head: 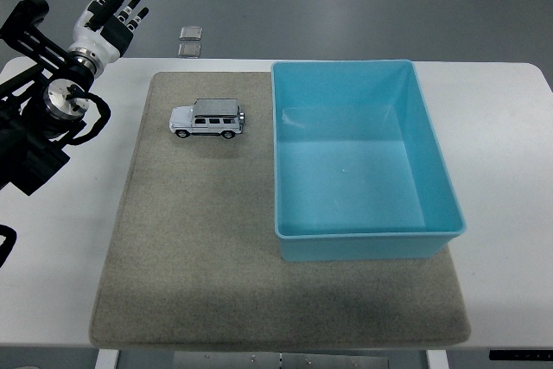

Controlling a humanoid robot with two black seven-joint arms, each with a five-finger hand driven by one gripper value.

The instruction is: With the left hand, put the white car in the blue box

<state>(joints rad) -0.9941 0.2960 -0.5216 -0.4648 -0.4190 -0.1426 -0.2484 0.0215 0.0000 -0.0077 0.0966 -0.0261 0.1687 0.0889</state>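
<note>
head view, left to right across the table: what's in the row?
Left hand, fingers spread and empty, raised over the table's far left corner → white car on the grey mat → blue box, nothing in it.

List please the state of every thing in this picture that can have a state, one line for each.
white toy car: upright on its wheels on the mat, left of the box, not held.
blue box: open at the top, empty, standing on the mat.
grey mat: lying flat on the table.
left hand: raised at the table's far left corner, fingers spread, holding nothing.
</note>
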